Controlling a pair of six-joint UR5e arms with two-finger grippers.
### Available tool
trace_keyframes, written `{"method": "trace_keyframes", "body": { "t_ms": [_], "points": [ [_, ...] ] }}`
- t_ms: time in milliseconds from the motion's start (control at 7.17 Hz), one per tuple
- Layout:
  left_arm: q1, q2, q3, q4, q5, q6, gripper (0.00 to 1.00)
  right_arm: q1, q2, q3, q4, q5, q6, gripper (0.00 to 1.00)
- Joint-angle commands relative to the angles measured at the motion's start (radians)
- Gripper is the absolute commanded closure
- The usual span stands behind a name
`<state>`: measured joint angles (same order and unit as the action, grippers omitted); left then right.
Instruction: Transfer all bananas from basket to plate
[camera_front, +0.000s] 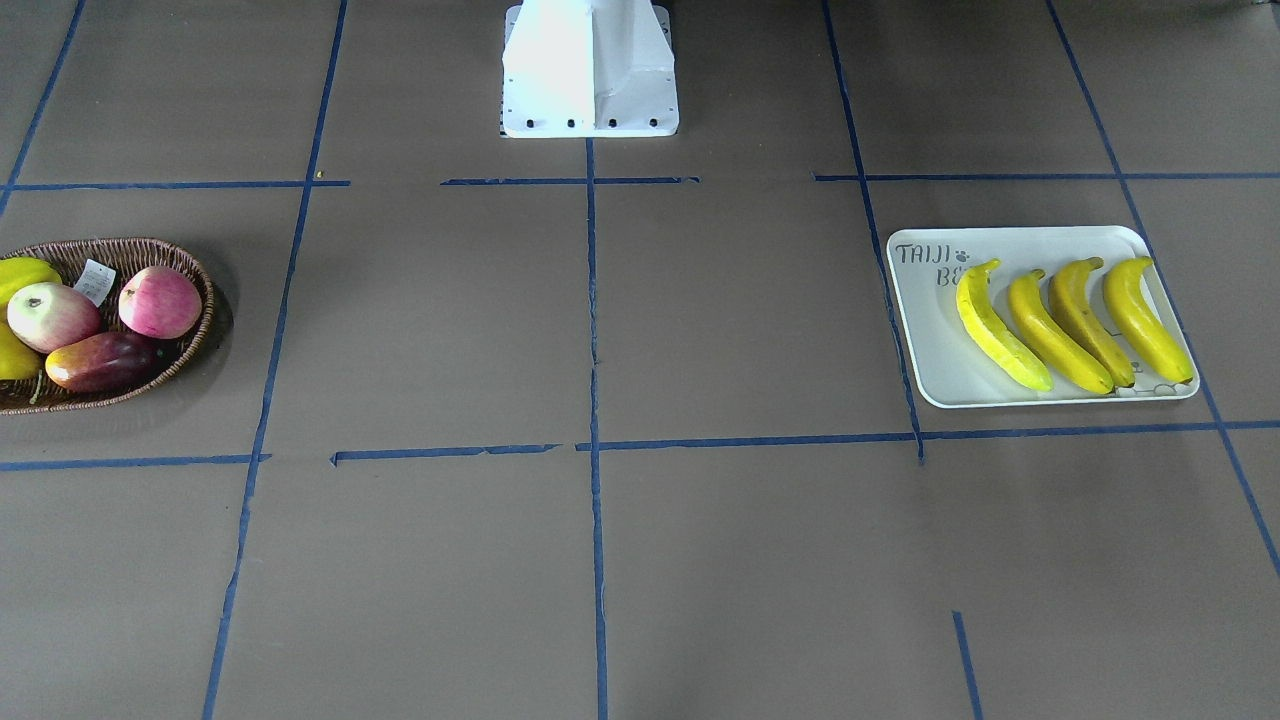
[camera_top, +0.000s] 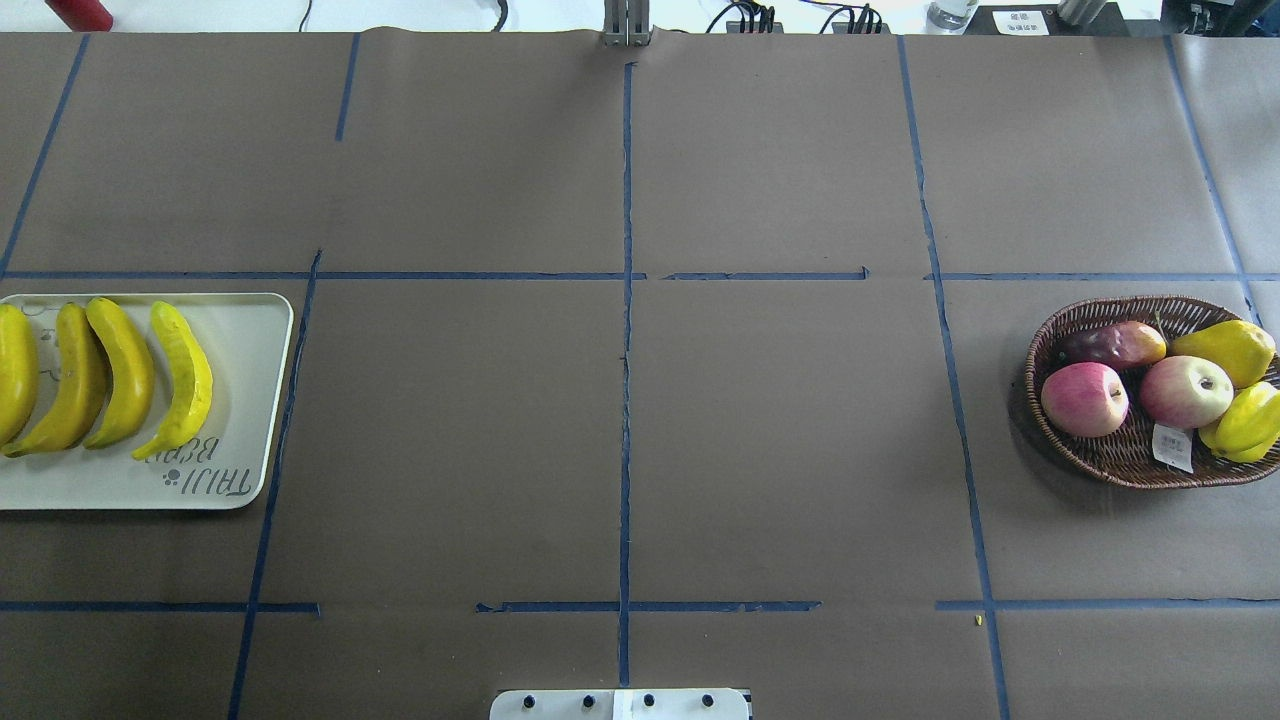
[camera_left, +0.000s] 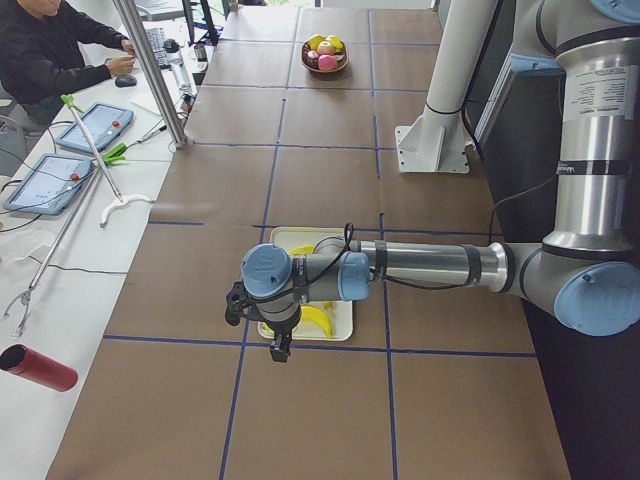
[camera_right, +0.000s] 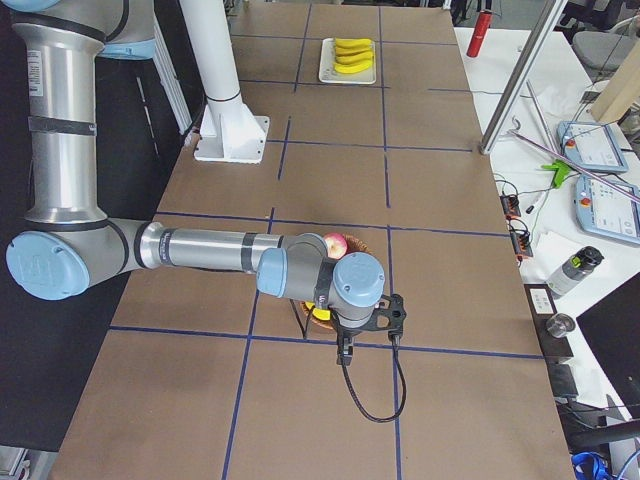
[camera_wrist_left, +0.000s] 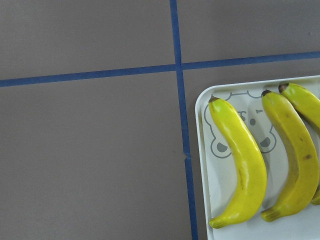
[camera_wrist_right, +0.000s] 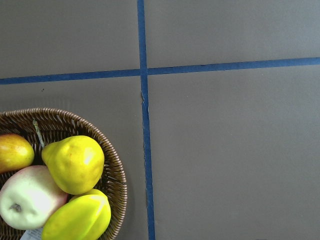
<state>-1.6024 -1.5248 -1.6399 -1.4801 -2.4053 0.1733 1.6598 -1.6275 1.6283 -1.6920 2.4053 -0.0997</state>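
Left gripper (camera_left: 279, 347) hangs over the plate (camera_top: 250, 400), where four bananas (camera_top: 130, 375) lie side by side. Right gripper (camera_right: 345, 352) hangs over the basket (camera_top: 1125, 455) holding apples (camera_top: 1085, 400). I cannot tell either gripper's opening.

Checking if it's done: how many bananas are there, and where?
4 bananas, side by side on the plate: one beside the lettering, a second, a third, the last outermost. None shows in the basket.

Left arm (camera_left: 430, 265) and right arm (camera_right: 205, 248) stretch out level.
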Motion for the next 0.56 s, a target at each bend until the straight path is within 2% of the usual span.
{"method": "trace_keyframes", "body": {
  "t_ms": [0, 418],
  "points": [
    [0.001, 0.000, 0.000, 0.000, 0.000, 0.000, 0.00, 0.000, 0.001, -0.001, 0.000, 0.000, 0.000, 0.00],
    [0.001, 0.000, 0.002, 0.003, 0.000, 0.000, 0.00, 0.000, 0.006, 0.008, 0.000, 0.005, 0.006, 0.00]
  ]
}}
